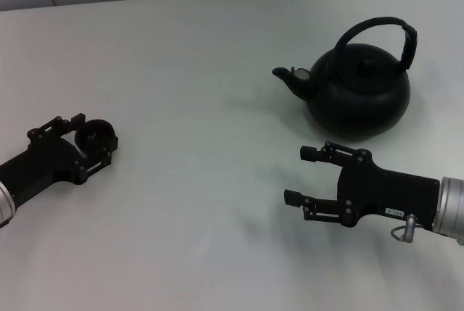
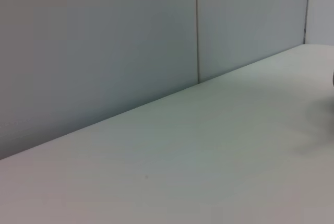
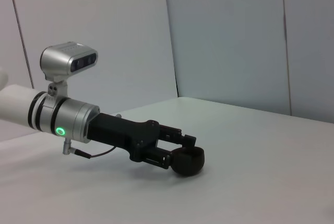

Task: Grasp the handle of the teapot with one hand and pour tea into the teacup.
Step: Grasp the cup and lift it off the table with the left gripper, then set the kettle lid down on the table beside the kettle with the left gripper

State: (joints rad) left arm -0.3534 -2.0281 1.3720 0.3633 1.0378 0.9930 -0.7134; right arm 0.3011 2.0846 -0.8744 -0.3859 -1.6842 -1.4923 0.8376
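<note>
The black teapot [image 1: 362,97] stands on the white table at the back right, with its spout toward the left. Its arched handle [image 1: 377,28] stands upright over the lid. My right gripper [image 1: 299,175] is open and empty, low over the table just in front of the teapot, fingers pointing left. My left gripper [image 1: 94,137] is at the far left with its fingers closed around the small dark teacup [image 1: 93,135], which rests on the table. The right wrist view shows the left gripper [image 3: 180,151] on the teacup [image 3: 190,162].
The white table [image 1: 203,72] runs back to a grey panelled wall [image 2: 130,36]. A wide bare stretch of table lies between the teacup and the teapot.
</note>
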